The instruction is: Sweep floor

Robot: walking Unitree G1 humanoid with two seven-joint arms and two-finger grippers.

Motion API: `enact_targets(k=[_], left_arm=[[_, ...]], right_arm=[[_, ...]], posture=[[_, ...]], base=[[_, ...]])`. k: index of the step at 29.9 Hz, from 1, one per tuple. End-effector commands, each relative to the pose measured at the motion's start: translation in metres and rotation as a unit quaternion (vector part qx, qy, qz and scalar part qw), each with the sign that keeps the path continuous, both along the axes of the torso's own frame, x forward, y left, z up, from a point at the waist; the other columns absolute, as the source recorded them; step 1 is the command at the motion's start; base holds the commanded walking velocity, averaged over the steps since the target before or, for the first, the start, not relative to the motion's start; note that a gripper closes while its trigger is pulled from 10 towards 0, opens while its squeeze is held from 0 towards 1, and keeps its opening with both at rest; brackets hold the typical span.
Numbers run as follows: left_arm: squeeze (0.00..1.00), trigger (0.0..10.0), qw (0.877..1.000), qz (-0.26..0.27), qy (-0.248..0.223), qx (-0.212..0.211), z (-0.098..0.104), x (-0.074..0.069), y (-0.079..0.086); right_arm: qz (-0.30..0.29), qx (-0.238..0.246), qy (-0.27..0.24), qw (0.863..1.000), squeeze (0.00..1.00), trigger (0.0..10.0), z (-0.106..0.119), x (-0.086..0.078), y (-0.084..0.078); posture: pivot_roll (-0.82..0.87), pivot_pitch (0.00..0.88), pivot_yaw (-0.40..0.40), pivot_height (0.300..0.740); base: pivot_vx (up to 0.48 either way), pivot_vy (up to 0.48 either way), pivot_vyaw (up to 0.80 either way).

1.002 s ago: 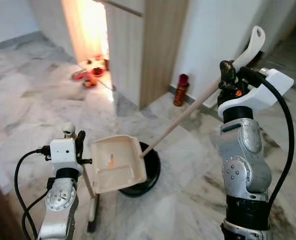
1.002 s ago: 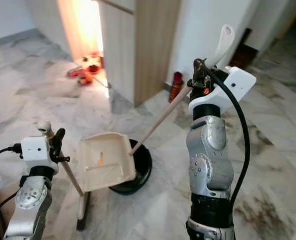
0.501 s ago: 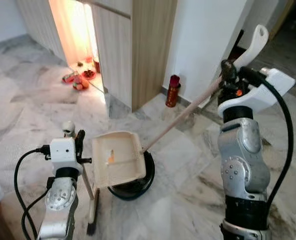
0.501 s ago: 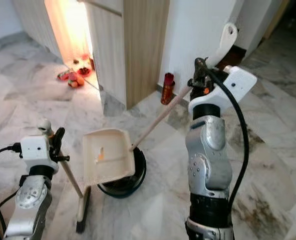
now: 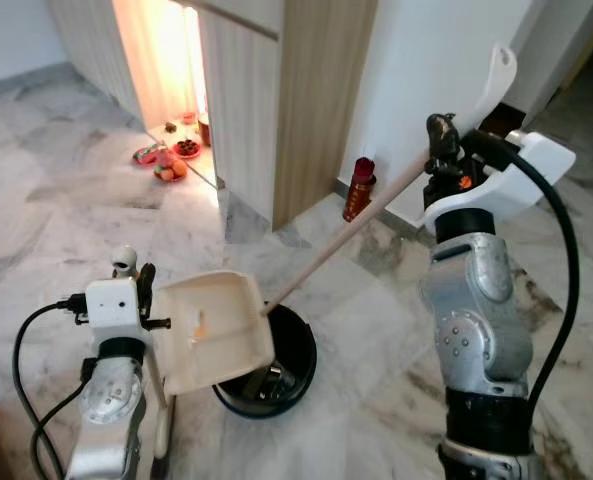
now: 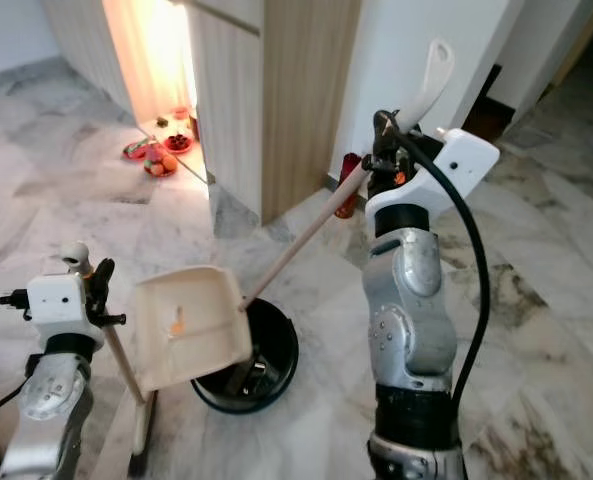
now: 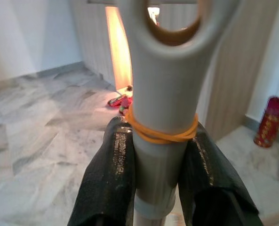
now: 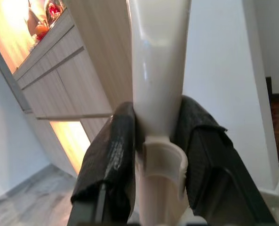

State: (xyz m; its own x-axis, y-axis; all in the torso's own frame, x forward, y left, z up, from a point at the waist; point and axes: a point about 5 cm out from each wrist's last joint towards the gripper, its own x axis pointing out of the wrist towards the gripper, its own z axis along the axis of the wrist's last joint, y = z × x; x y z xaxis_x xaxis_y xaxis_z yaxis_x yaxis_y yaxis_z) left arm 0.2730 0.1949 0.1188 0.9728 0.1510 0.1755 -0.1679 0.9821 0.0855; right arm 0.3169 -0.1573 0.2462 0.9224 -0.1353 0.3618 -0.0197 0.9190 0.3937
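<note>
A cream dustpan (image 5: 214, 328) hangs tilted over a round black bin (image 5: 271, 365) on the marble floor (image 5: 66, 220), its mouth facing left, away from the bin's opening. Its long wooden handle (image 5: 346, 235) rises diagonally to the right gripper (image 8: 155, 141), whose black fingers (image 8: 112, 155) are clamped around the cream plastic grip near the top. The left gripper (image 7: 155, 155) grips the pale top of a broom handle (image 7: 165, 70), just under an orange rubber band (image 7: 160, 134); the broom (image 6: 126, 375) stands beside the bin on the robot's left.

The step in hand looks like emptying swept debris into the bin. The next move probably calls for tipping the pan further, bringing its lip inside the rim.

A red canister (image 5: 358, 188) stands by the wall; no writing is legible anywhere.
</note>
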Motion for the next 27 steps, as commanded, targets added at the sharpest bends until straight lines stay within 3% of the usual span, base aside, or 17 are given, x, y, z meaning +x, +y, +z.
enact_targets(k=[1, 12, 20, 27], left_arm=[[0.0, 10.0, 1.0, 0.007, -0.017, 0.006, 0.007, -0.001, 0.005], [0.0, 10.0, 1.0, 0.007, -0.017, 0.007, 0.007, -0.001, 0.005], [0.0, 10.0, 1.0, 0.003, -0.018, 0.006, 0.007, -0.001, 0.004], [0.0, 10.0, 1.0, 0.0, -0.02, 0.002, 0.007, -0.001, 0.003]], right_arm=[[0.017, 0.0, -0.038, 0.999, 0.0, 10.0, 0.016, -0.003, 0.012], [0.024, -0.019, -0.048, 0.998, 0.0, 10.0, 0.016, -0.005, 0.015], [0.046, -0.062, -0.076, 0.994, 0.0, 10.0, 0.02, -0.011, 0.029], [0.074, -0.065, -0.102, 0.99, 0.0, 10.0, 0.024, -0.017, 0.043]], posture=[[0.11, 0.053, -0.065, 0.74], [0.11, 0.056, -0.063, 0.74], [0.11, 0.06, -0.063, 0.74], [0.11, 0.06, -0.064, 0.74]], base=[[0.0, 0.0, 0.0], [0.0, 0.0, 0.0], [0.0, 0.0, 0.0], [0.0, 0.0, 0.0]])
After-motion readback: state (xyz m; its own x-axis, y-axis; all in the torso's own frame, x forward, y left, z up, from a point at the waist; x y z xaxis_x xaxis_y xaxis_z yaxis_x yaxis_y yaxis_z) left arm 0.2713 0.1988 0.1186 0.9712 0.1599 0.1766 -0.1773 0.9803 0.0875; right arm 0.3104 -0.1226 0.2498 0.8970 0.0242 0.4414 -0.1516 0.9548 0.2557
